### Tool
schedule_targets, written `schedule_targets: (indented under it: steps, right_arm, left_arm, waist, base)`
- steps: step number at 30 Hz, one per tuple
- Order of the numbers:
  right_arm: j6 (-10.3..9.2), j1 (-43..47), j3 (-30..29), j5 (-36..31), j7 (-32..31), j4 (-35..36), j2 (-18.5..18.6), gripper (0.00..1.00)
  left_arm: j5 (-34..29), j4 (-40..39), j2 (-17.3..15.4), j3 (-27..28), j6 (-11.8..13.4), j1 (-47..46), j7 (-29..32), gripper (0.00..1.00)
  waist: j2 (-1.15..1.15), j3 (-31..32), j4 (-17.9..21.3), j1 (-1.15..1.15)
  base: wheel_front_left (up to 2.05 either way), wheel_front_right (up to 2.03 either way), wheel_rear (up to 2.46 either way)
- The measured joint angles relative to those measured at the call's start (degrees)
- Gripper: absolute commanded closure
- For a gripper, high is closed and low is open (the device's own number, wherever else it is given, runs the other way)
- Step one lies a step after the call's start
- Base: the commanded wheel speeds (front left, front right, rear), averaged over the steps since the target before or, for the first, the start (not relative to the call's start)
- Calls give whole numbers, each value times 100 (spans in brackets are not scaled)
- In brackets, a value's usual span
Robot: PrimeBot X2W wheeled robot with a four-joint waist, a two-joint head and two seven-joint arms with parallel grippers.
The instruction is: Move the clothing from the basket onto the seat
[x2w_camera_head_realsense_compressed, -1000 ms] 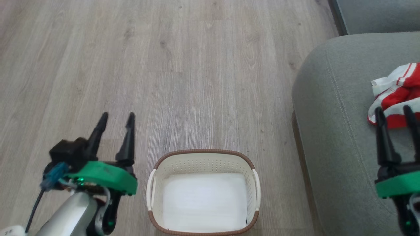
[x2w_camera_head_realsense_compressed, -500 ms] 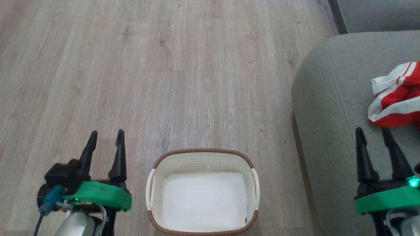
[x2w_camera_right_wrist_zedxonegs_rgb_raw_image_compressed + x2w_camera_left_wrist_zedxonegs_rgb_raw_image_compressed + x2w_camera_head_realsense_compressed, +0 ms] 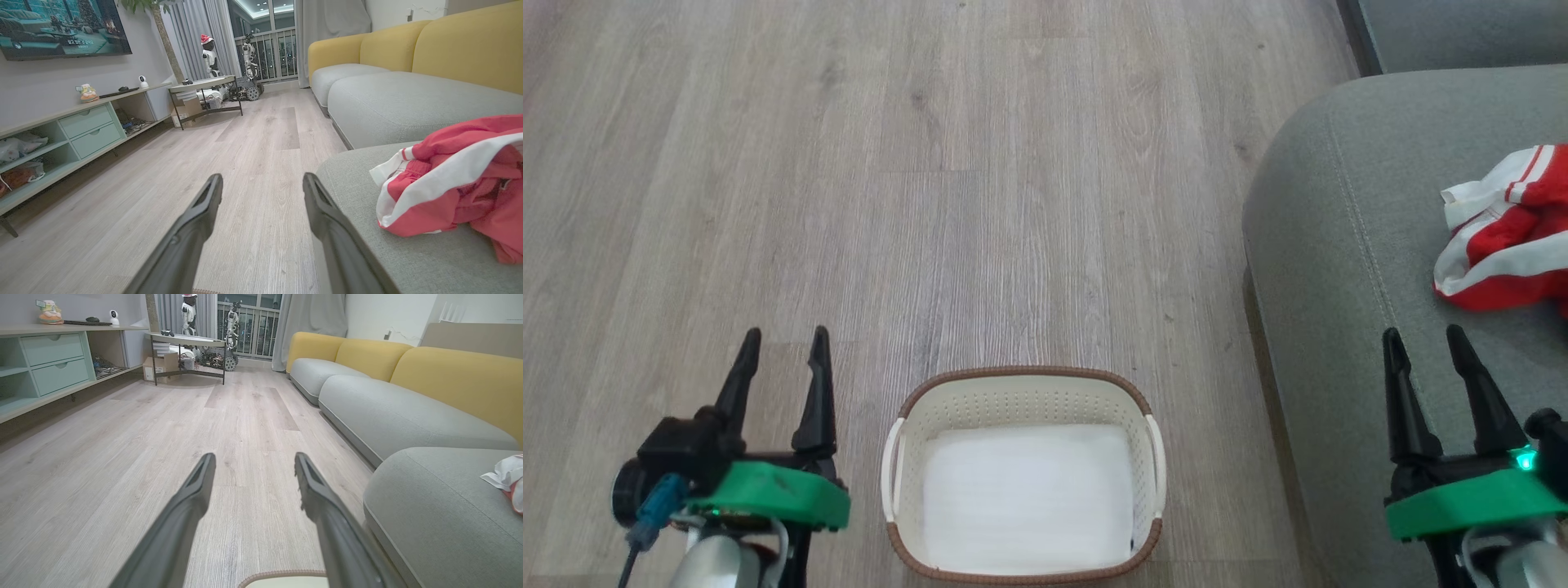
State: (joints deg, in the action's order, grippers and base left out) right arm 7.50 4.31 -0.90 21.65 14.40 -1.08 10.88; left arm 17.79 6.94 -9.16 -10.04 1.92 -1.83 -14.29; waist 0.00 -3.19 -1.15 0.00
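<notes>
Two grippers with fingers apart; clothing [image 3: 1507, 245] on seat [image 3: 1356, 245], away from basket [image 3: 1021, 373].

Pale wood-plank floor [image 3: 1013, 204] across most of head view. Grey-green seat at right, rounded corner toward basket, stitched seam along its top. Cream perforated basket on floor between the two grippers, close to seat front, brown woven rim, white handle on each side, white liner sheet [image 3: 1025, 494] flat on bottom. Red clothing with white stripes crumpled on seat top, cut off by right edge of head view, well apart from basket. Left gripper [image 3: 786, 331] above floor just left of basket, fingers spread, bare planks between them. Right gripper [image 3: 1422, 329] above seat, fingers spread, near clothing but not touching; in right wrist view, clothing to the right of the fingers.
</notes>
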Motion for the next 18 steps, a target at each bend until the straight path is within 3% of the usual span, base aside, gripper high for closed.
schedule_targets:
  steps: [9, 18]
  right_arm:
    - [0, -16, 10, 0, 1, -49, -3, 0]
    - [0, -20, 42, 0, 1, -105, -3, 0]
  left_arm:
    - [-349, 101, 271, 332, -345, -2, 0, 0]
    - [-561, 209, 416, 544, -534, -3, 0, 0]
  waist:
    - [0, -53, -7, 0]
    - [0, -55, -1, 0]
  base:
    - [0, 0, 0]
    - [0, 0, 0]
